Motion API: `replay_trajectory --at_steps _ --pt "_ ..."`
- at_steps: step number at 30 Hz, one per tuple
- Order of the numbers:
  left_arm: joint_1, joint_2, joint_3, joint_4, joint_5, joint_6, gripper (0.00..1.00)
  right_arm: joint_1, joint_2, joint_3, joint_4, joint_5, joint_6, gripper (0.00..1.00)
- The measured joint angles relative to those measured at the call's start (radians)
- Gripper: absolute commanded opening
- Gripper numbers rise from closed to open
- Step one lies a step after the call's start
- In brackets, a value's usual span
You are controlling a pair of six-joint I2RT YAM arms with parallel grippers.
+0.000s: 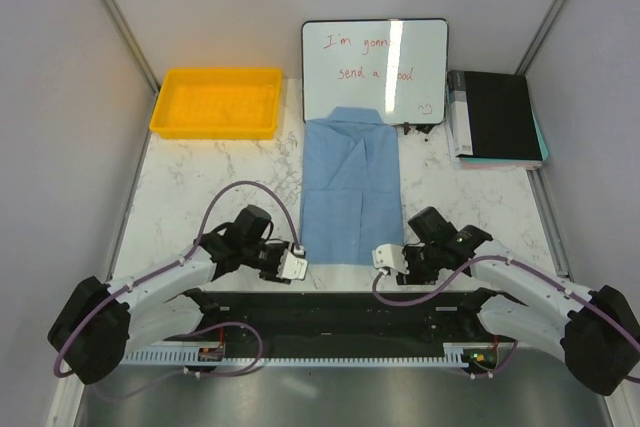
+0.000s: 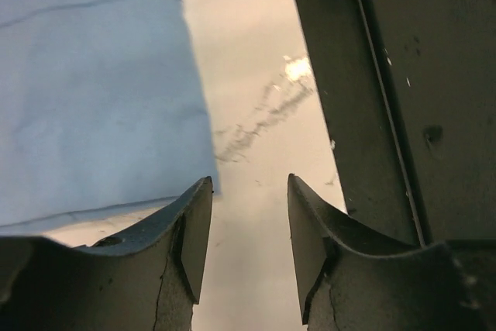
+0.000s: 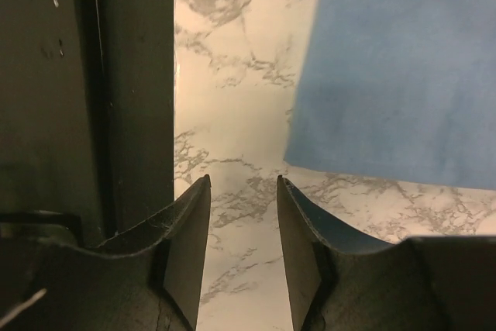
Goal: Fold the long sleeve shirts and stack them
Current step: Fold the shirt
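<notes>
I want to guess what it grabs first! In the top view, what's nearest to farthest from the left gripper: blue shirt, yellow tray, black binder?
From the left gripper:
1. blue shirt, right beside it.
2. yellow tray, far back on the left.
3. black binder, far back on the right.

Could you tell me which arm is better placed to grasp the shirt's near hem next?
Left, narrowly. The left gripper has one fingertip overlapping the light blue shirt at its near corner, while the right gripper shows a sliver of marble table before its corner.
</notes>
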Motion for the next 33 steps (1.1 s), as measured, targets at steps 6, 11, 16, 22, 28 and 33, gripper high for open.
replay_trajectory --at_steps 6,11,16,22,28,33 --pt "-0.031 0.033 -0.072 0.031 -0.056 0.126 0.49 0.037 -0.005 -0.053 0.103 0.050 -0.095 0.45" --pt "-0.048 0.056 -0.072 0.092 -0.064 0.150 0.48 0.055 -0.008 -0.079 0.174 0.072 -0.104 0.41" --pt "-0.063 0.098 -0.073 0.126 -0.077 0.169 0.46 0.079 -0.054 -0.120 0.193 0.086 -0.113 0.37" --pt "-0.071 0.140 -0.075 0.182 -0.087 0.193 0.43 0.086 -0.024 -0.128 0.243 0.094 -0.113 0.36" --pt "-0.076 0.159 -0.075 0.223 -0.105 0.195 0.39 0.090 -0.002 -0.128 0.285 0.098 -0.113 0.28" --pt "-0.082 0.177 -0.065 0.230 -0.130 0.197 0.25 0.092 0.011 -0.129 0.303 0.102 -0.113 0.20"
